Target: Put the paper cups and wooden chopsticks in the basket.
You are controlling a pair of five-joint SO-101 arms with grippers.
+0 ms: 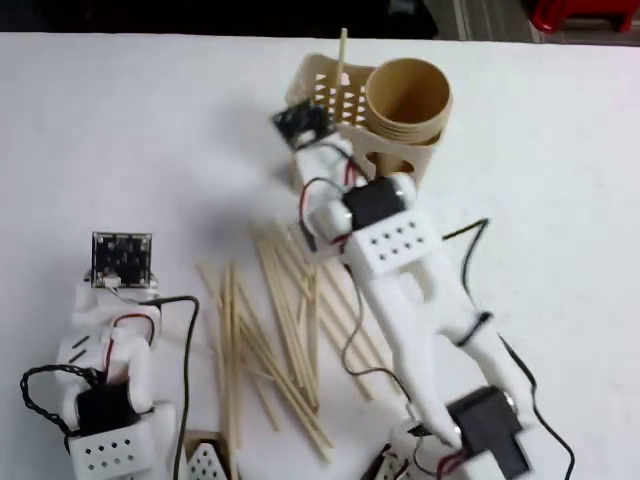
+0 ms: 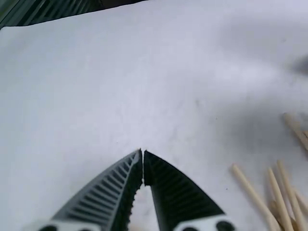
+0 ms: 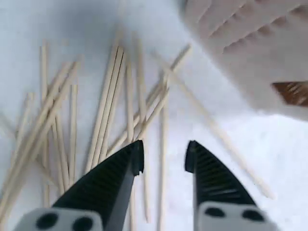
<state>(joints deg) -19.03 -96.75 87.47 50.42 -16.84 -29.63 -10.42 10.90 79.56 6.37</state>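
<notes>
A white counter [image 1: 120,120] fills the scene, with a strip of dark floor beyond its far edge. Toward the far side stands the beige basket [image 1: 328,98], its wall pierced with a lattice of holes. A stack of paper cups [image 1: 405,95] sits inside it, mouth up. Beside the cups a single chopstick [image 1: 343,52] stands in the basket and pokes above the rim. The remaining wooden chopsticks [image 1: 270,330] lie loose on the counter in a crisscrossed scatter between the two arms, on the near side of the basket. The right arm [image 1: 400,300] stretches from the near edge across this scatter toward the basket. In its wrist view the right end effector [image 3: 163,156] hangs with its jaws parted and nothing between them, above the chopsticks [image 3: 106,110], the basket wall [image 3: 240,53] close by. The left arm [image 1: 110,400] sits folded at the near left corner. Its left end effector [image 2: 143,155] has its jaws pressed together tip to tip over bare counter, gripping nothing, with a few chopstick ends [image 2: 255,192] lying off to one side.
</notes>
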